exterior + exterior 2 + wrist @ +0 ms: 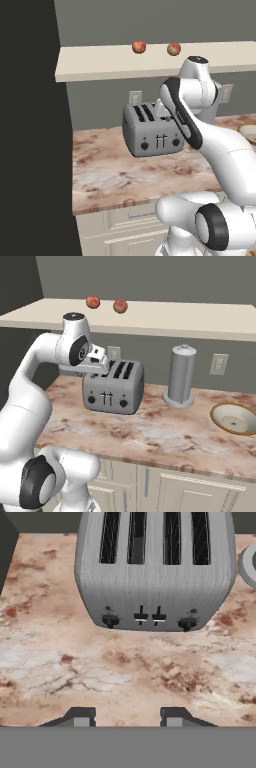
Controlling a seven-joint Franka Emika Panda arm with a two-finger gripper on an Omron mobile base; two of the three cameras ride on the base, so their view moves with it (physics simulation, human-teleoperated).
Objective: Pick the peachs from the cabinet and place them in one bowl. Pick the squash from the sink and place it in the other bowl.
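1. My gripper (123, 714) hangs above the counter (110, 170) in front of the toaster (155, 572). My two finger tips stand spread apart with bare marble between them, pinching nothing.
2. The two peachs, one (139, 47) and the other (174, 48), sit on the cabinet (100, 62), well above the toaster and a little behind it. They lie near each other but not touching.
3. The one bowl (235, 418) rests on the counter far to the right of the toaster, past the grey canister (180, 376).
4. Risk, as I judge it: I must climb from below the cabinet's front edge. Rising too close could knock my wrist against the underside of that slab.
5. Risk: the peachs are small, round and smooth-looking. A glancing touch of one finger could roll a peach along the flat board or off its edge.
6. Risk: closing off-centre on a sphere may squirt it out sideways towards its neighbour.
7. Risk: carrying a peach rightward, I pass above the toaster and the tall canister; going too low could clip them.
8. Textures: the toaster is brushed grey metal with dark slots. The counter is mottled brown-and-white marble. The cabinet is plain matte beige. The bowl is cream inside with a golden-brown rim.
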